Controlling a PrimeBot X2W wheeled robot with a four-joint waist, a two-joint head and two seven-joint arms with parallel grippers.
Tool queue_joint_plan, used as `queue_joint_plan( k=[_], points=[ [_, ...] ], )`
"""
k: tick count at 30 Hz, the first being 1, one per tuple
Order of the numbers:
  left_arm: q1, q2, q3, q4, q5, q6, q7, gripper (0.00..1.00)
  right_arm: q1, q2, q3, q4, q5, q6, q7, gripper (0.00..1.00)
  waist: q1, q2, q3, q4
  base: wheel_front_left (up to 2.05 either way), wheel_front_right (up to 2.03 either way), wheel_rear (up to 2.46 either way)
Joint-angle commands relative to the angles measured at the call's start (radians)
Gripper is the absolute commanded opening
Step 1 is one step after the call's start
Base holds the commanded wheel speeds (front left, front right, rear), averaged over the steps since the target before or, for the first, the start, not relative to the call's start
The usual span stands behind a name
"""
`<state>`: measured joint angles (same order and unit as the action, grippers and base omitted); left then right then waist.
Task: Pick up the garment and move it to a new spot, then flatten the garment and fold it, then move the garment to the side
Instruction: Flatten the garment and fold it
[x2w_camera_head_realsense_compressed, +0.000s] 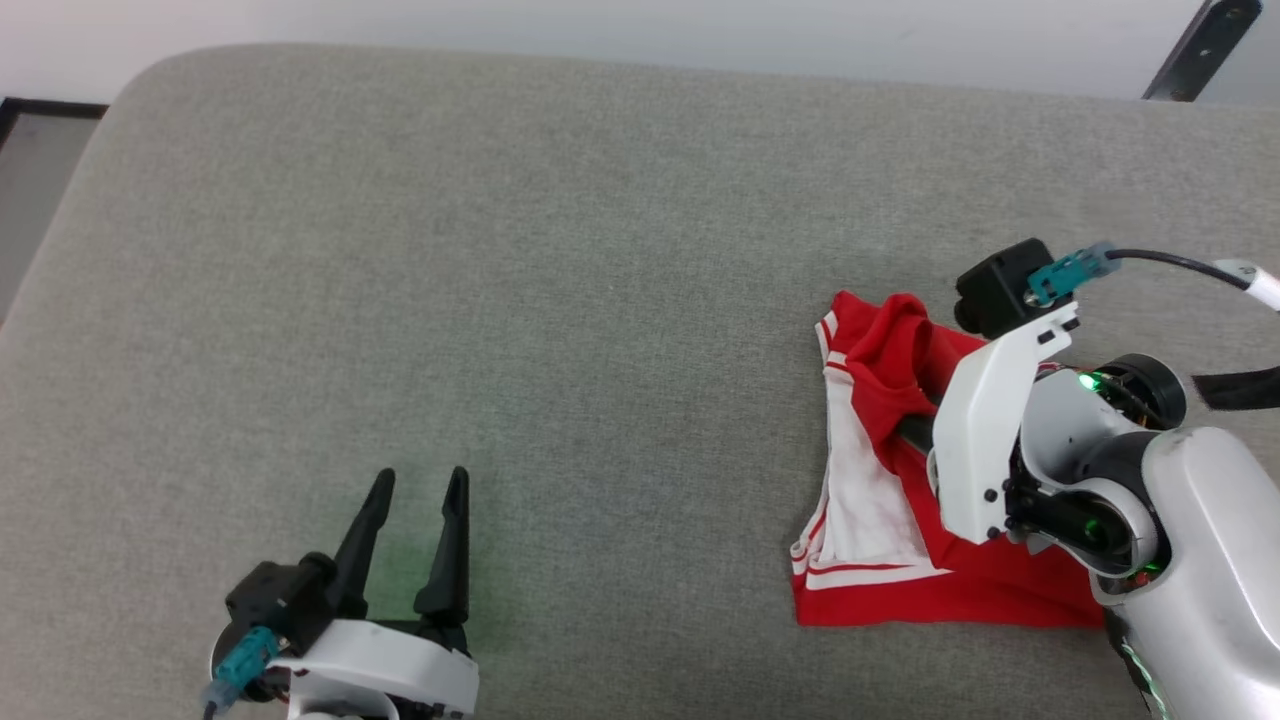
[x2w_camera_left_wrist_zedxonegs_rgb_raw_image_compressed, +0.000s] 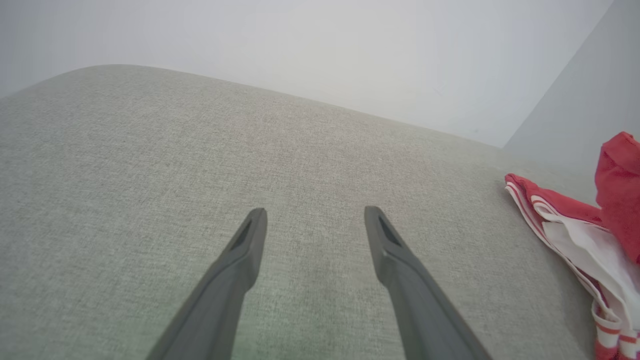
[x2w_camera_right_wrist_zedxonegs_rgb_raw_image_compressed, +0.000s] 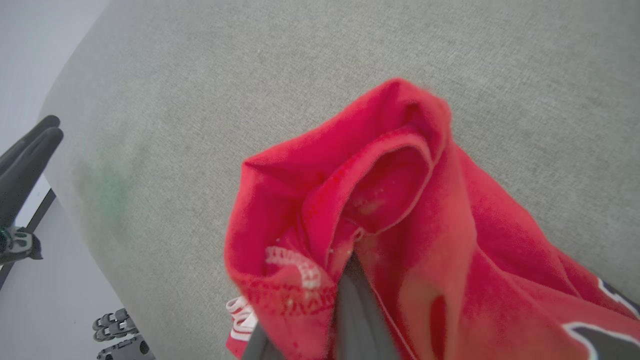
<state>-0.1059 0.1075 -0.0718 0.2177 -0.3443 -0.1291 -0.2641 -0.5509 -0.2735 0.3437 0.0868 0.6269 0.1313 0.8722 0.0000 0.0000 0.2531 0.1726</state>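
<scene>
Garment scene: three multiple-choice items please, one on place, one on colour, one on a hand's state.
1. Where on the grey cushion does the garment lie in the head view?
A) far left
B) right side
C) centre, at the back edge

2. What is the garment's main colour?
A) red
B) blue
C) green

3. What state is the left hand in?
A) shut on the garment
B) shut, empty
C) open, empty

Answers:
1 B: it lies bunched at the right, where the right hand is shut on a fold of it.
2 A: the cloth is red, with white sleeve ends and stripes.
3 C: its fingers stand apart over bare cushion, away from the cloth.
</scene>
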Motion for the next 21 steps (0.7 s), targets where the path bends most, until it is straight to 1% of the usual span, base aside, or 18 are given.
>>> queue_joint_plan(
  k=[1,2,3,4,5,6,12,15,18,21],
  points=[
    [-0.015,0.000,-0.001,0.003,-0.005,-0.002,0.000,1.00,-0.019,-0.005,0.013,0.016,-0.002,-0.001,-0.019,0.00,0.0000,0.0000,0.007,0.008,0.00,0.00,0.00],
    [-0.016,0.000,0.000,0.005,-0.006,-0.002,0.000,1.00,-0.020,-0.005,0.016,0.031,0.002,-0.001,-0.031,0.00,0.0000,0.0000,0.008,0.009,0.00,0.00,0.00],
    [-0.017,0.001,0.000,0.006,-0.007,-0.002,0.000,1.00,-0.018,-0.003,0.018,0.047,0.008,-0.001,-0.039,0.04,0.0000,0.0000,0.009,0.009,0.00,0.00,0.00],
    [-0.017,0.002,0.002,0.007,-0.007,-0.002,0.000,1.00,-0.022,-0.003,0.020,0.059,0.007,-0.001,-0.048,0.44,0.0000,0.0000,0.008,0.007,0.00,0.00,0.00],
    [-0.018,0.004,0.003,0.008,-0.008,-0.002,0.000,1.00,-0.026,0.000,0.016,0.070,0.008,-0.001,-0.061,0.94,0.0000,0.0000,0.007,0.004,0.00,0.00,0.00],
    [-0.020,0.006,0.004,0.008,-0.007,-0.002,0.000,1.00,-0.028,0.010,0.008,0.081,0.019,-0.001,-0.071,1.00,0.0000,0.0000,0.004,0.000,0.00,0.00,0.00],
    [-0.030,0.012,-0.005,0.011,-0.006,-0.003,0.000,1.00,-0.018,0.038,-0.011,0.107,0.068,-0.001,-0.100,1.00,0.0000,0.0000,-0.029,-0.039,0.00,0.00,0.00],
    [-0.033,0.016,-0.011,0.012,-0.012,-0.003,0.000,1.00,-0.009,0.036,-0.012,0.095,0.082,-0.001,-0.120,1.00,0.0000,0.0000,-0.050,-0.065,0.00,0.00,0.00],
    [-0.033,0.021,-0.013,0.017,-0.021,-0.003,0.000,1.00,0.003,0.019,-0.012,0.080,0.090,-0.001,-0.142,1.00,0.0000,0.0000,-0.073,-0.094,0.00,0.00,0.00],
    [-0.039,0.031,-0.028,0.023,-0.028,-0.003,0.000,1.00,0.025,-0.014,-0.028,0.071,0.086,-0.001,-0.182,1.00,0.0000,0.0000,-0.099,-0.118,0.00,0.00,0.00]
  ],
)
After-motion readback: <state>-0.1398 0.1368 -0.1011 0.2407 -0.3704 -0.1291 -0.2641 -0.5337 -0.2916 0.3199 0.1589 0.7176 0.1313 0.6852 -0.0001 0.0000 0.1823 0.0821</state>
